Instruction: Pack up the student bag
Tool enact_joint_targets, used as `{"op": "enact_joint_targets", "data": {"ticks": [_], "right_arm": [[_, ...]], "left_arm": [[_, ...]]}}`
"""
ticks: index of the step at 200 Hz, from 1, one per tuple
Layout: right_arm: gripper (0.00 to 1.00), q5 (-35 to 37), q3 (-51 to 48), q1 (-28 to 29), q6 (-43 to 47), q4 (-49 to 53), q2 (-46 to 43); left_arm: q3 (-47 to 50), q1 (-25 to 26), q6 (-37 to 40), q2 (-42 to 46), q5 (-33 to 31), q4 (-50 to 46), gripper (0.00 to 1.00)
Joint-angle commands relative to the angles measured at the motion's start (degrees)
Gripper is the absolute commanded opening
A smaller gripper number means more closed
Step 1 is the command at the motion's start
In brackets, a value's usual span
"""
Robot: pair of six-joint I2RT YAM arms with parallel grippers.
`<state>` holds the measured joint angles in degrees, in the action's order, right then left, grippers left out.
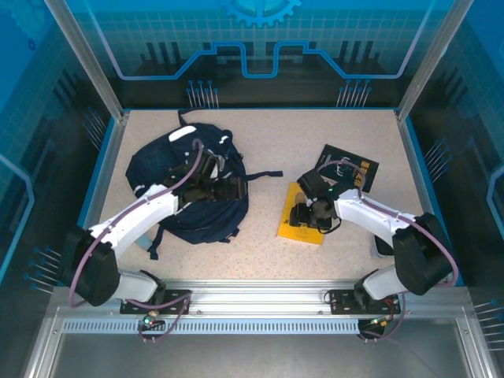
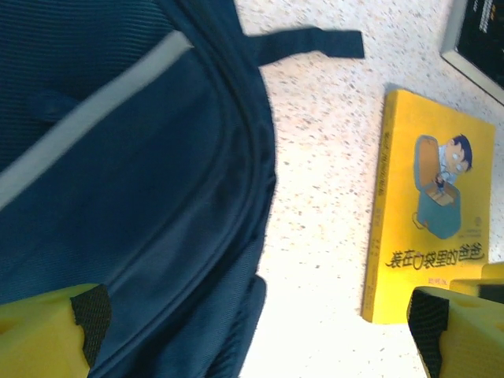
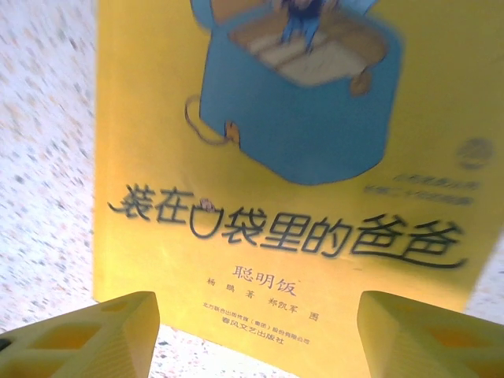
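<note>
Hovering my right gripper [image 1: 305,214] over the yellow book [image 1: 287,226], right of centre, jaws apart, I should pinch one edge squarely; my left gripper [image 1: 208,170] hangs spread wide over the student bag [image 1: 157,161]

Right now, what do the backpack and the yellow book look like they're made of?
The student bag: woven synthetic fabric, probably nylon or polyester, in matte navy. A fine ribbed weave and stitched seams show, with a pale grey stripe sewn on. The yellow book: likely paper with a smooth printed softcover. Its edge is thin, and blur hides any sheen.
</note>
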<state>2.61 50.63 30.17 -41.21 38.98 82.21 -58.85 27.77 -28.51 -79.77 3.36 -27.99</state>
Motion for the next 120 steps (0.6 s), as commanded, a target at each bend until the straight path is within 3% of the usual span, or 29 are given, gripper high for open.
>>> {"op": "enact_joint_targets", "data": {"ticks": [1, 52, 120], "right_arm": [[0.7, 4.24, 1.34, -3.51, -1.46, 1.22, -2.28], [0.66, -1.79, 1.92, -15.42, 5.38, -2.48, 3.36], [0.51, -2.64, 4.89, -18.51, 11.72, -4.89, 13.35]], "left_arm": [[-4.35, 3.39, -1.34, -3.54, 3.78, 1.56, 0.99], [-10.17, 11.72, -5.38, -13.5, 3.66, 3.82, 0.94], [-19.02, 16.84, -10.34, -27.9, 1.82, 4.01, 0.82]]}}
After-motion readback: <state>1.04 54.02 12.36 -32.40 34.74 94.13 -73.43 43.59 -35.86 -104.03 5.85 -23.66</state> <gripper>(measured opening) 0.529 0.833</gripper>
